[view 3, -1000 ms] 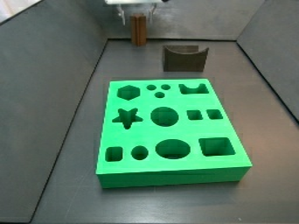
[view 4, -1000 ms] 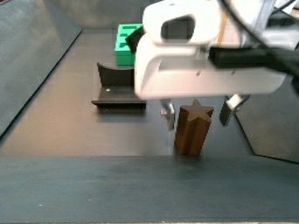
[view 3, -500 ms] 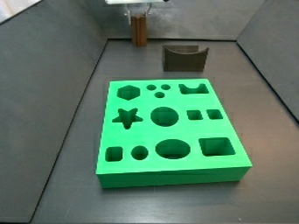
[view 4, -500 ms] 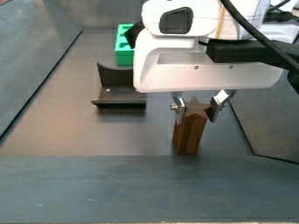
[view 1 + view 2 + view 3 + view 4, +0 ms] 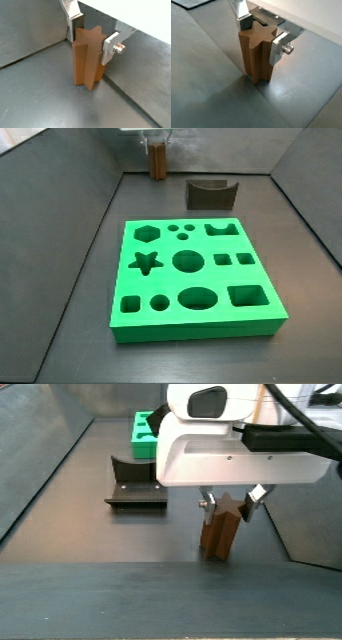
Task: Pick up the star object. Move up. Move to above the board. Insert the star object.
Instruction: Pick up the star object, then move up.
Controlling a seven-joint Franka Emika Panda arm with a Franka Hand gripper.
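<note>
Since a second ago, gripper (image 5: 229, 500) is sitting slightly higher, fingers closing in. Board (image 5: 194, 278) is filling mid-frame in a side view, mostly hidden behind the gripper body upper left elsewhere. Star object (image 5: 87, 59) is upright, top clamped between both silver fingers (image 5: 278, 41).

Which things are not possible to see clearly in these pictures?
- Gripper: whether its pads press the star object is unclear in a side view.
- Star object's base: contact with the floor cannot be judged in any view.
- Board: in a side view the robot body hides most of it.
- Gripper: cut off by the edge in a side view.
</note>
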